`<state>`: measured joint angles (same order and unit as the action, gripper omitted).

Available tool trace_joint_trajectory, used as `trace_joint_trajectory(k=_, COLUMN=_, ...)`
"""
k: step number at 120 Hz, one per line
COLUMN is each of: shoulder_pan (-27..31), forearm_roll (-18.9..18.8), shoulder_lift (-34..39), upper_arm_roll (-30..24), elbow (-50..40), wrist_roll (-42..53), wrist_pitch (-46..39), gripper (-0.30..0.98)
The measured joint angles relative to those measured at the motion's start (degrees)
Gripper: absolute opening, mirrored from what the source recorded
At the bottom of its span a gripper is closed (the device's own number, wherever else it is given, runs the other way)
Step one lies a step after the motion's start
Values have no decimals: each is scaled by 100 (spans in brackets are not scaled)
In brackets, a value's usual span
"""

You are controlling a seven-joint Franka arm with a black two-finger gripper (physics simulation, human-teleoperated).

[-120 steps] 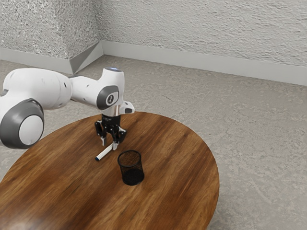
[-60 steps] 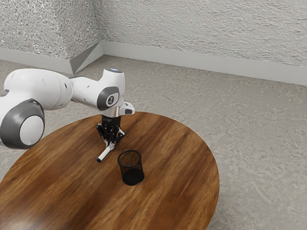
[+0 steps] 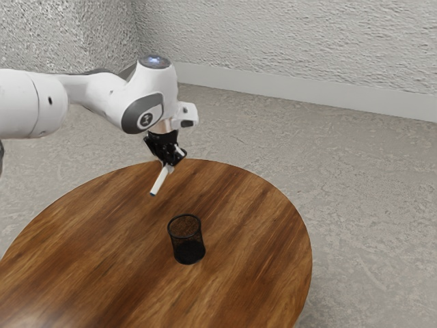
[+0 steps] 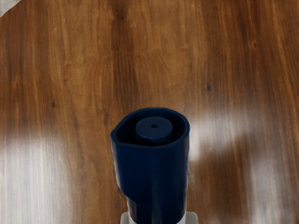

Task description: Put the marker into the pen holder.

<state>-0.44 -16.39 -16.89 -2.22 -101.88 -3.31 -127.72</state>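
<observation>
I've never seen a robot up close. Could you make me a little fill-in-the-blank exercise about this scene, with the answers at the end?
The robot's gripper is shut on the marker, whose nearest end in the wrist view is dark ____.
The pen holder on the table is coloured ____.
The number of markers inside the pen holder is ____.
The tabletop is made to look like ____.

Missing words: blue; black; zero; wood.

Arm (image 3: 31,102) coming in from ext. view's L, reaching twd its R. Wrist (image 3: 142,99) bending dn; blk hand (image 3: 162,143) hanging below it, leaning slightly off vert., tips pointing mostly dn. Fingers (image 3: 171,166) pressing in from both sides, gripping.
</observation>
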Motion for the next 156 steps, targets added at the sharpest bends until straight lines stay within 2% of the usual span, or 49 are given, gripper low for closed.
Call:
trace_joint_trajectory(k=21, shoulder_pan=0, forearm_roll=-359, shoulder_lift=1180, upper_arm_roll=-344, elbow=-1400, wrist_roll=-187, wrist_pitch=-1531, gripper=-10)
trace_joint_trajectory(k=40, shoulder_pan=-34, forearm_roll=-417, shoulder_lift=1964, upper_arm_roll=-769, elbow=-2571, wrist_roll=-659, wrist_pitch=-2277, gripper=-10)
trace_joint_trajectory(k=55, shoulder_pan=-99, forearm_roll=-404, shoulder_lift=2180, upper_arm_roll=-879, elbow=-3038, wrist_roll=-1053, wrist_pitch=-2552, gripper=-10)
trace_joint_trajectory(k=77, shoulder_pan=122, forearm_roll=-373, shoulder_lift=2188, upper_arm_roll=-937, elbow=-3193, wrist_roll=-1491, wrist_pitch=-2713, gripper=-8)
trace_joint_trajectory(k=92, shoulder_pan=47, forearm_roll=-369, shoulder_lift=2167, upper_arm_roll=-1000, elbow=-3257, wrist_roll=-1734, wrist_pitch=-2758, gripper=-4)
trace_joint_trajectory(k=113, shoulder_pan=52, forearm_roll=-280, shoulder_lift=2176, upper_arm_roll=-992, elbow=-3267, wrist_roll=-1900, wrist_pitch=-2747, gripper=34)
trace_joint_trajectory(k=125, shoulder_pan=35, forearm_roll=-260, shoulder_lift=2140, upper_arm_roll=-952, elbow=-3216, wrist_roll=-1970, wrist_pitch=-2670, gripper=47)
trace_joint_trajectory(k=133, shoulder_pan=53, forearm_roll=-241, shoulder_lift=1932, upper_arm_roll=-834, elbow=-2761, wrist_roll=-2004, wrist_pitch=-2525, gripper=53)
trace_joint_trajectory(k=141, shoulder_pan=125, forearm_roll=-64, shoulder_lift=1793, upper_arm_roll=-757, elbow=-1917, wrist_roll=-2031, wrist_pitch=-1903, gripper=57)
trace_joint_trajectory(k=156, shoulder_pan=147, forearm_roll=462, shoulder_lift=1714, upper_arm_roll=-522, elbow=-310, wrist_roll=-1980, wrist_pitch=-100, gripper=62)
